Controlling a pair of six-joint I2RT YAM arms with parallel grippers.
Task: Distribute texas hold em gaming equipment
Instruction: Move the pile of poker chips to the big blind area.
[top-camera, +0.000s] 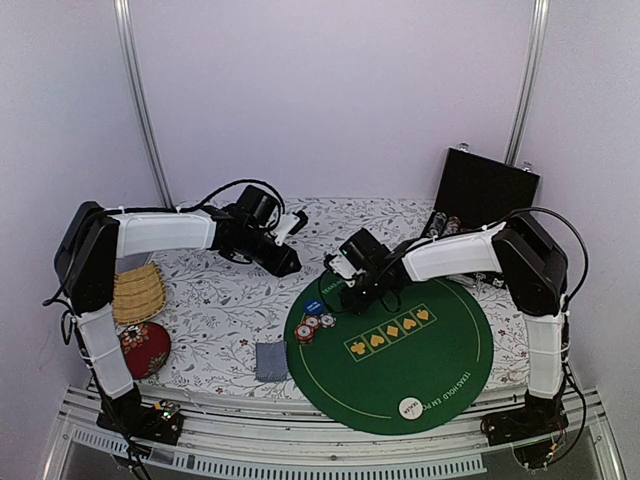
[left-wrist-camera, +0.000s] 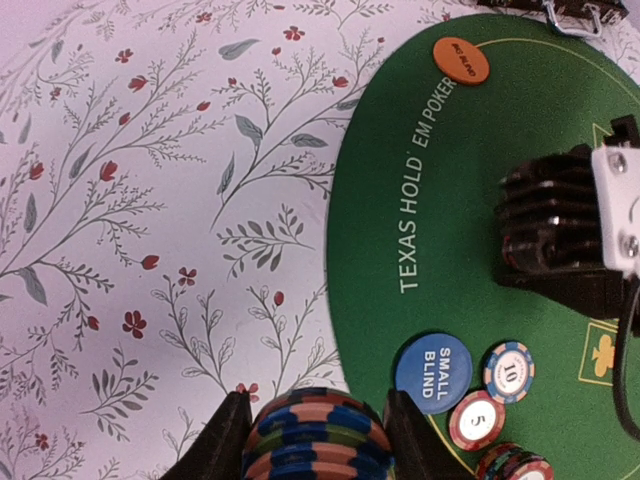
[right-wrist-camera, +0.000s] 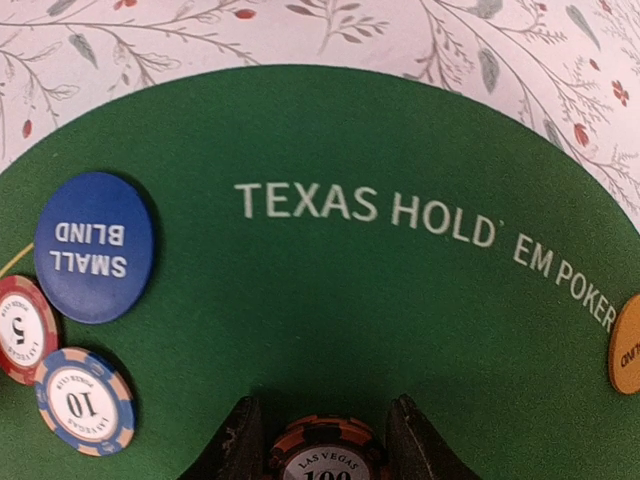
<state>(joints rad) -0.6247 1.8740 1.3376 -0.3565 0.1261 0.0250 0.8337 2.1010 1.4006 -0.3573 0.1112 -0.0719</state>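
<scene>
- top view: the left gripper (top-camera: 285, 258) hangs over the flowered desk (top-camera: 220, 300), beyond the green mat's (top-camera: 430, 375) left edge. the right gripper (top-camera: 347, 290) sits low at the mat's far-left edge.
- left wrist: its jaws are clamped on a mixed chip stack (left-wrist-camera: 318, 440), likely for carrying to a seat.
- right wrist: jaws straddle a black-orange chip stack (right-wrist-camera: 325, 455) on the mat near the small blind disc (right-wrist-camera: 93, 246). i cannot tell whether they grip it.

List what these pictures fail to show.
Left wrist: chip stack, height cut by the bottom edge.
Right wrist: Las Vegas chip, value cut by the bottom edge.
Right wrist: orange disc, wording cut by the right edge.
Top view: black case, contents too small.
</scene>
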